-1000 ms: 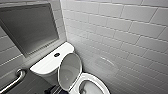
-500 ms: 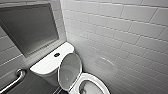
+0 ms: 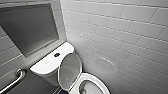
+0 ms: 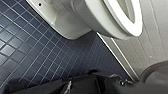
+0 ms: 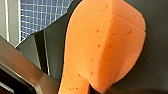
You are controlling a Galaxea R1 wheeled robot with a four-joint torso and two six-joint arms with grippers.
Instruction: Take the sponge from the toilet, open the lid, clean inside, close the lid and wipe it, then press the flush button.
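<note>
The white toilet (image 3: 96, 79) stands in the corner in the head view. Its lid (image 3: 70, 71) is raised and leans back against the cistern (image 3: 47, 65). The dark round flush button (image 3: 57, 54) sits in the middle of the cistern top. The orange sponge (image 5: 100, 45) looms large in the right wrist view, and my right gripper (image 5: 85, 87) is shut on its narrow end. The left wrist view looks down at the side of the toilet bowl (image 4: 82, 17) and its white seat ring (image 4: 130, 22), with nothing in the left gripper.
A metal grab bar (image 3: 15, 80) runs along the wall left of the cistern, under a dark framed panel (image 3: 30, 27). A white tiled wall (image 3: 125, 37) stands close on the toilet's right. The floor is dark blue tile (image 4: 37, 55).
</note>
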